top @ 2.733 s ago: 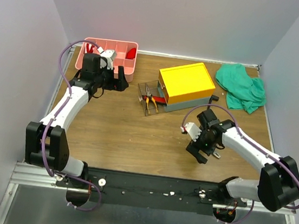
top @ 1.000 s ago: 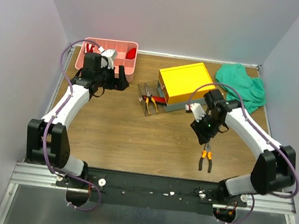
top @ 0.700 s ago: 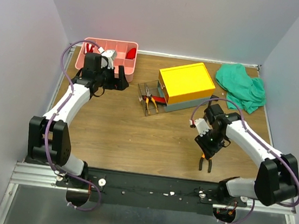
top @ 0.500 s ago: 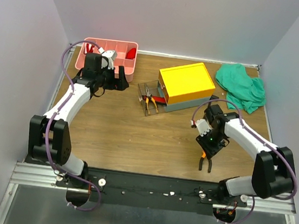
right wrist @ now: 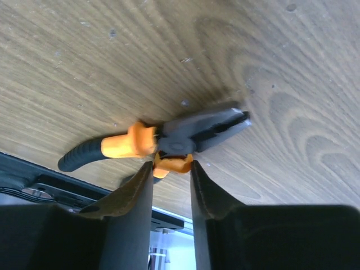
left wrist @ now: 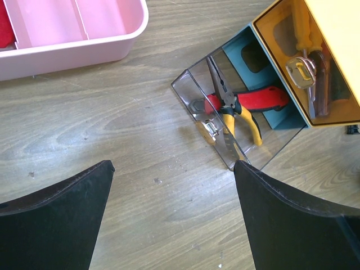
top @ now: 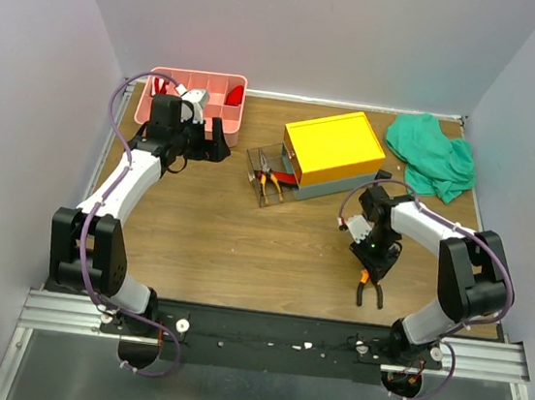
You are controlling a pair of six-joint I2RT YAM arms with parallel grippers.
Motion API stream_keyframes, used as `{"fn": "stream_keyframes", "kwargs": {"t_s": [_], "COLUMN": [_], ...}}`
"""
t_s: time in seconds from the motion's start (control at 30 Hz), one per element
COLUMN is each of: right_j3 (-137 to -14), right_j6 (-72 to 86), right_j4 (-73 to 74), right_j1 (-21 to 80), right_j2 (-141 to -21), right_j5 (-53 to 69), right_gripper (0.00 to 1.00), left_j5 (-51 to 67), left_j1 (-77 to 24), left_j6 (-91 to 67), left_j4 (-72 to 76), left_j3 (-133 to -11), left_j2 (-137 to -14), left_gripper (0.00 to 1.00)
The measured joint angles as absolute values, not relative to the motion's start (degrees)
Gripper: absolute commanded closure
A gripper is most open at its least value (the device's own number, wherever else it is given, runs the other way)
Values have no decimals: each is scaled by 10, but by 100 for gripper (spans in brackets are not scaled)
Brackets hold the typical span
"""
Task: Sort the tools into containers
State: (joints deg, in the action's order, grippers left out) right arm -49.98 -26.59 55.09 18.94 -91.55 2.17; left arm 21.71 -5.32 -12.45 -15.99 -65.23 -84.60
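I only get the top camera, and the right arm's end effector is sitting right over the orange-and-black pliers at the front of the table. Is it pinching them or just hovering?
Observer: Pinching. The right wrist camera shows the right end effector closed around one orange handle of the orange-and-black pliers, just behind the pivot.
Operator: Are they up in the air?
Observer: It seems not. Their closed nose looks to lie flat against the wooden table.
Operator: What has the left one got?
Observer: Nothing. The left wrist camera shows the left end effector wide open over bare wood.
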Motion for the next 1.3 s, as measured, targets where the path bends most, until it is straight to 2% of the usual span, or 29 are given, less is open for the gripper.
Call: {"fn": "stream_keyframes", "kwargs": {"t_s": [0.03, 0.07, 0.2, 0.33, 0.43, 0.47, 0.5, 0.73, 0.8, 1.0, 1.2, 1.3], "right_j3": [-501, -504, -512, -505, -492, -489, -487, -500, -541, -785, -944, -1025], "right_j6": [-266, -266, -253, -249, -250, -251, -251, -255, -253, -213, -165, -147], "right_j4": [552, 554, 544, 533, 519, 516, 515, 510, 515, 499, 476, 467], "right_j1": [189, 188, 190, 204, 210, 211, 211, 209, 211, 244, 317, 352], "right_j2": [-917, -921, -938, -935, -924, -921, -919, -896, -880, -872, -938, -1022], "right_j5": [21, 20, 13, -13, -28, -30, -31, -3, 23, 104, 140, 149], "right_gripper": [65, 57, 54, 66, 83, 94, 98, 99, 99, 99, 99, 99], "left_j5": [217, 217, 217, 217, 217, 217, 217, 216, 216, 217, 217, 216], "left_j1": [-53, -53, -53, -53, -53, -53, -53, -51, -50, -45, -44, -44], "left_j6": [-124, -124, -124, -124, -123, -122, -122, -121, -121, -127, -129, -129], "left_j4": [-160, -160, -160, -160, -160, -160, -160, -160, -160, -159, -159, -159], "left_j3": [-652, -652, -652, -652, -652, -652, -652, -652, -652, -653, -653, -652], "left_j2": [-846, -846, -846, -846, -846, -846, -846, -846, -847, -860, -863, -860], "left_gripper": [1, 1, 1, 1, 1, 1, 1, 1, 1, 1, 1, 1]}}
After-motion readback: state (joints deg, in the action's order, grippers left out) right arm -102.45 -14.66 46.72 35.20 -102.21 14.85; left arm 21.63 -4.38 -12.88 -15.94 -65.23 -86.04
